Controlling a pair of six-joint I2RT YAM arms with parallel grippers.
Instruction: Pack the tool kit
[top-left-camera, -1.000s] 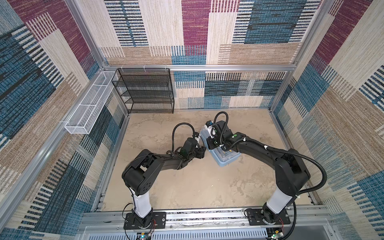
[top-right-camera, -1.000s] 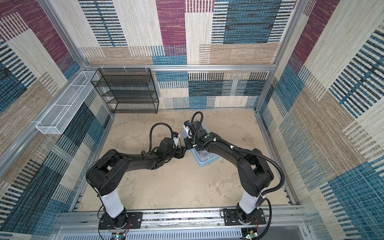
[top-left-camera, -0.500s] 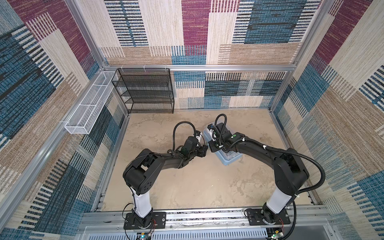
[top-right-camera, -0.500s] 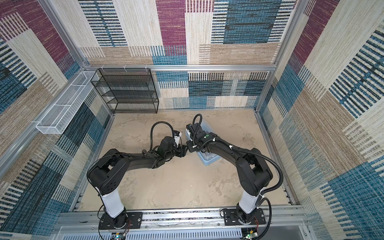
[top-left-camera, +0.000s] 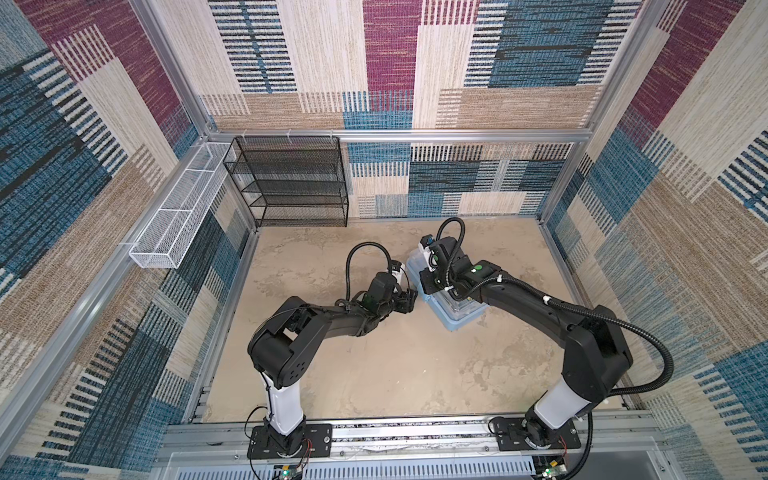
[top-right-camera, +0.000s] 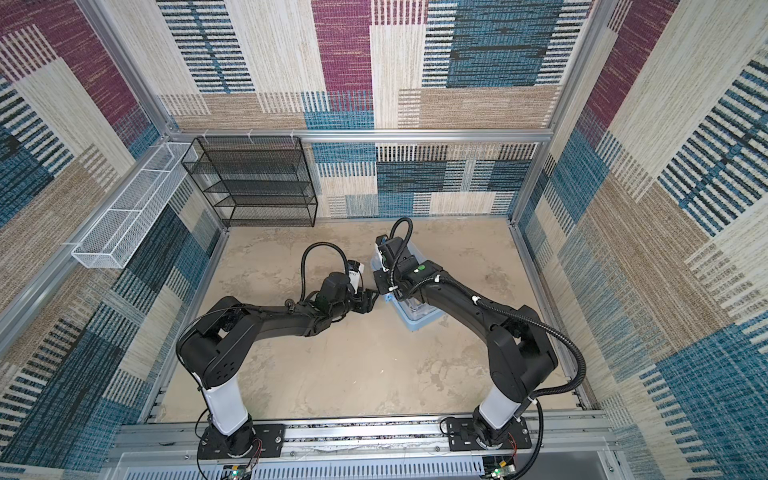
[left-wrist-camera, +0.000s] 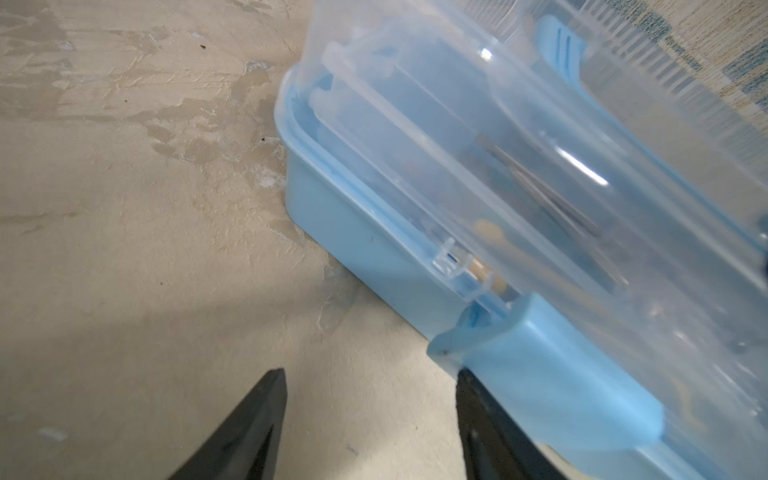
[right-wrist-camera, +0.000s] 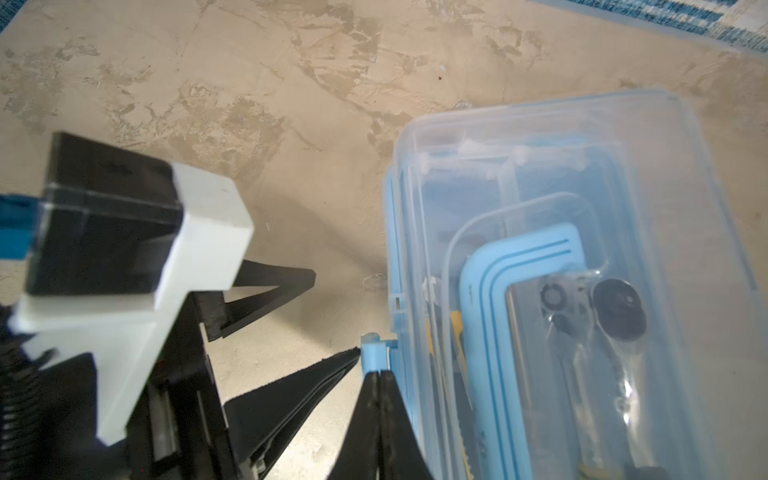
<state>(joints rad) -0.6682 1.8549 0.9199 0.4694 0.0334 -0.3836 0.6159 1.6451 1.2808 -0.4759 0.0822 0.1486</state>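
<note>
The toolbox sits on the desk in its far half, right of centre. Its clear lid covers a ratchet and the folded handle. The left jaws stand open, with one tip touching the blue latch. The right jaws are closed and empty, tips raised above the same latch.

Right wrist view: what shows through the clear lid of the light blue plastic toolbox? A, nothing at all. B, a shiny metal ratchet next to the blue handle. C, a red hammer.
B: through the clear lid of the light blue plastic toolbox, a shiny metal ratchet with a round head shows next to the bent light blue handle.
</note>
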